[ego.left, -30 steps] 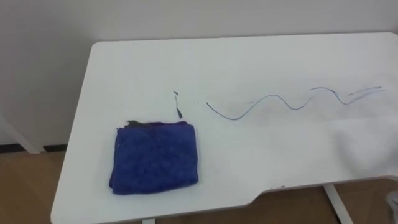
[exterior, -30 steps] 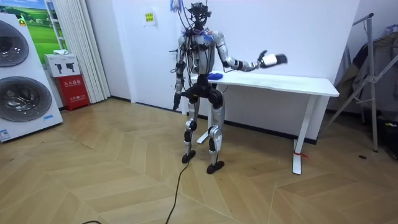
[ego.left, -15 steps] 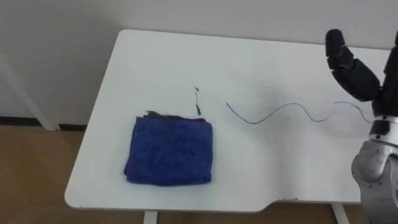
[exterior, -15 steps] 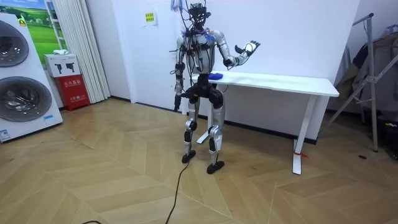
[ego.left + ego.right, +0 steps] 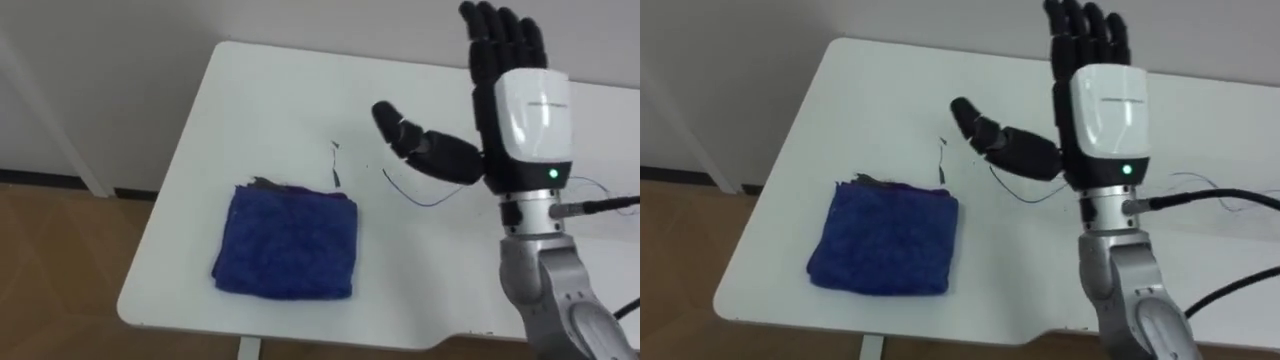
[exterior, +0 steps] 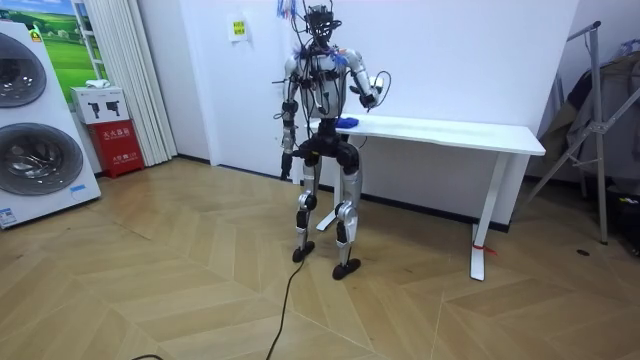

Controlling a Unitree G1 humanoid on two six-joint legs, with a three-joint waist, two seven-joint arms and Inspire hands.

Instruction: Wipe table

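A folded blue cloth (image 5: 287, 242) (image 5: 885, 238) lies flat on the white table (image 5: 260, 100) near its front left corner. A thin blue pen line (image 5: 420, 198) and a small dark mark (image 5: 335, 165) run across the tabletop just right of the cloth. My right hand (image 5: 520, 110) (image 5: 1105, 110) is raised upright above the table, open, with straight fingers and the thumb pointing left toward the cloth. It holds nothing and is well above the cloth. In the room view I stand at the table's left end, with my left hand (image 6: 284, 160) hanging at my side.
A white wall runs close behind the table. Wooden floor (image 5: 60, 260) shows left of and below the table edge. In the room view a washing machine (image 6: 30, 130) and a red box (image 6: 118, 145) stand at the left, and a metal rack (image 6: 600, 120) at the right.
My right arm has swung in from far out on the right to the middle, and the open hand now stands raised before the view. The camera view has shifted; the cloth lies unmoved.
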